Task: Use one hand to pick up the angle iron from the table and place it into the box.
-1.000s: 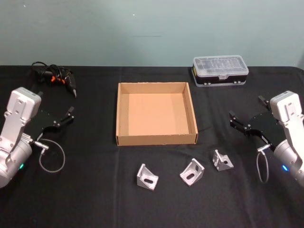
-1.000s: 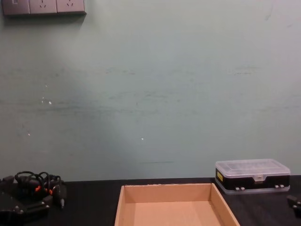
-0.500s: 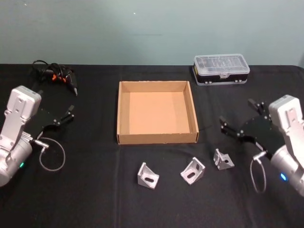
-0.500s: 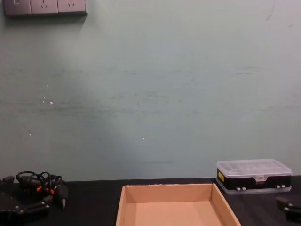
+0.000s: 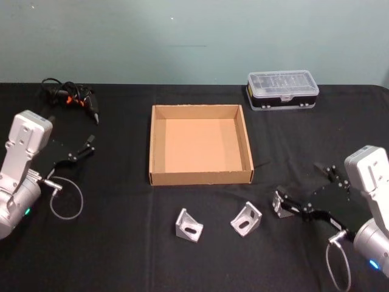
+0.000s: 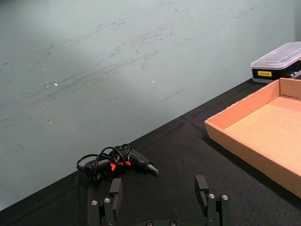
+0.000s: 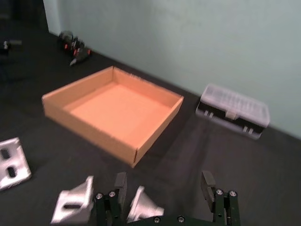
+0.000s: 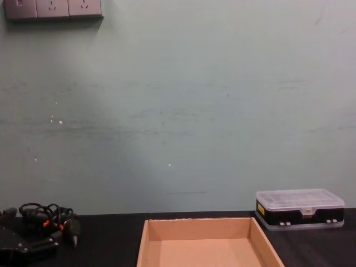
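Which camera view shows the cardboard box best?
The head view: the box lies whole, seen from above, all four walls and floor. The right wrist view shows it slanted; chest and left wrist views cut part off.

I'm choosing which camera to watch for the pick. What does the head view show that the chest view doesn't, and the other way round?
Head view, not chest view: the left angle iron, middle angle iron and right angle iron on the table in front of the box; the right gripper, fingers open, at the right angle iron; the left gripper parked, open, at the table's left.
Chest view, not head view: the wall sockets.
Both: the box, the plastic case, the corded black tool.
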Tool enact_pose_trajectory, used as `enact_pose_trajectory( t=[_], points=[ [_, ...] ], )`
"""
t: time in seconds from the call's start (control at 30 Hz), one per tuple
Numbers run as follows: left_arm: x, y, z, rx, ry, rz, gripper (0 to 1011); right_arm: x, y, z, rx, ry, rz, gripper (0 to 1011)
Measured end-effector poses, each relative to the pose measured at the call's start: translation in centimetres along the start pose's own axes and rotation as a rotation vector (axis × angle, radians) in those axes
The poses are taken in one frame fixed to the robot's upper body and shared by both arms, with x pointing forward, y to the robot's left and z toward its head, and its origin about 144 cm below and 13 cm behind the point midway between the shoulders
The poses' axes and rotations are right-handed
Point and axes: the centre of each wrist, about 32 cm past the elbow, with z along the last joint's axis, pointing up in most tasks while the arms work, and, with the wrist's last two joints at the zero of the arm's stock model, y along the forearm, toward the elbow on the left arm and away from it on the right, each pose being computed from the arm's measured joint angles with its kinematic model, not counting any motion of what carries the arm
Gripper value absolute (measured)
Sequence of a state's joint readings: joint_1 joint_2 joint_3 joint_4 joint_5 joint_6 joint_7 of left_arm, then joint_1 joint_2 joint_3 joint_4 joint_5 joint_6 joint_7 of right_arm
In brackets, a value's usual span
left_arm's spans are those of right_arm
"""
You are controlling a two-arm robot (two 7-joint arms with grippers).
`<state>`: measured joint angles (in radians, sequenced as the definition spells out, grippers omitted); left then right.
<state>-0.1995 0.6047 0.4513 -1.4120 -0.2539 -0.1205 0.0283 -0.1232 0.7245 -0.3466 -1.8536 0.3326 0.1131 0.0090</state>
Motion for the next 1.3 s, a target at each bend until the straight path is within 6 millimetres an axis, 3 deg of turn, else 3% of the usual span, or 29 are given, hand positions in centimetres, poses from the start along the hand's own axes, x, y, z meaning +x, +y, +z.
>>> enact_pose_trajectory(
  t=[0.4, 0.9, 1.3],
  points=[
    [0.0, 0.0, 0.0, 0.000, 0.000, 0.000, 1011, -1.7, 0.4, -0.1, -0.174, 0.074, -0.012, 1004],
    [0.0, 0.0, 0.0, 0.000, 0.000, 0.000, 1011, -2.6, 2.4, 0.1, -0.199, 0.084, -0.035, 1004],
    [0.0, 0.0, 0.0, 0.000, 0.000, 0.000, 1011, -2.6, 2.5, 0.0, -0.200, 0.090, -0.037, 1004]
  ],
)
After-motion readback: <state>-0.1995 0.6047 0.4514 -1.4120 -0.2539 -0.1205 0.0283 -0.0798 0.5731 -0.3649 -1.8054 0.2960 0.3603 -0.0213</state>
